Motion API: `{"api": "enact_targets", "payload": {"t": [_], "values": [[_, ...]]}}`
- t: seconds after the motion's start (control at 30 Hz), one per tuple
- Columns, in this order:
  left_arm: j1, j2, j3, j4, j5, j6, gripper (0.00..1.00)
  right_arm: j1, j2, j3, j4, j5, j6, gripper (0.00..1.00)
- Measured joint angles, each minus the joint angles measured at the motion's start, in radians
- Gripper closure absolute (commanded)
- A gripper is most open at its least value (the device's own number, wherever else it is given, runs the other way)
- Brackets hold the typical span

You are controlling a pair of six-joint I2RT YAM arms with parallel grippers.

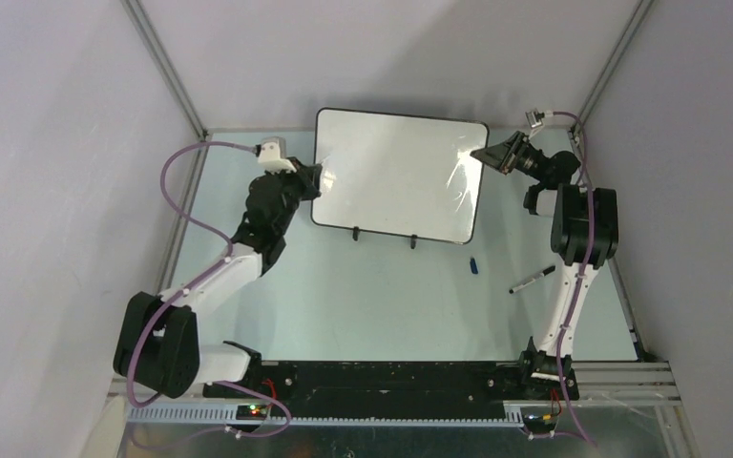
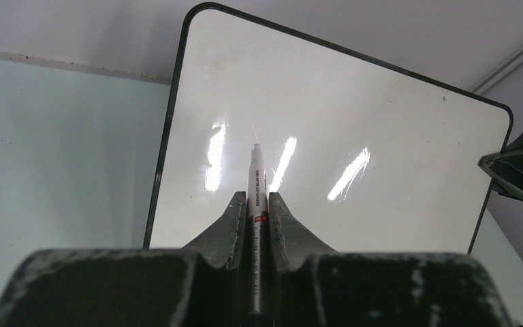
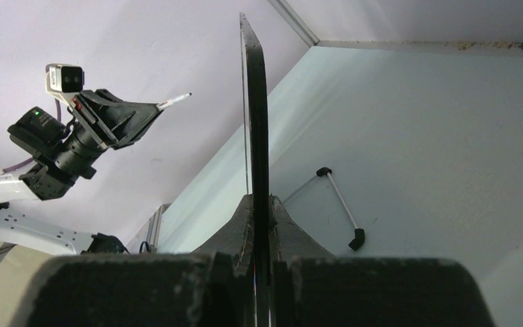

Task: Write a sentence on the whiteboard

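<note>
Two grips: left gripper [image 2: 255, 199] clamps the marker [image 2: 257, 170], tip aimed at the blank whiteboard [image 1: 391, 172], standing at the table's twelve o'clock. Right gripper [image 3: 259, 201] pinches its three-o'clock edge. Start high at nine o'clock, with light pressure.

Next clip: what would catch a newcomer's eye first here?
A blank whiteboard stands at the back of the table. The left jaws clamp a marker aimed at its face, while the right jaws pinch its right edge. A spare marker and blue cap lie before its right corner.
</note>
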Motion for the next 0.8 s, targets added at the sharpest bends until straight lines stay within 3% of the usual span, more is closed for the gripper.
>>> {"api": "enact_targets", "payload": {"t": [0.57, 0.8], "values": [[0.0, -0.026, -0.035, 0.007, -0.021, 0.035, 1.0, -0.008, -0.018, -0.032, 0.0, -0.033, -0.019, 1.0], [0.0, 0.021, 0.083, 0.014, -0.111, 0.031, 1.0, -0.008, -0.018, -0.032, 0.0, -0.033, -0.026, 1.0]]}}
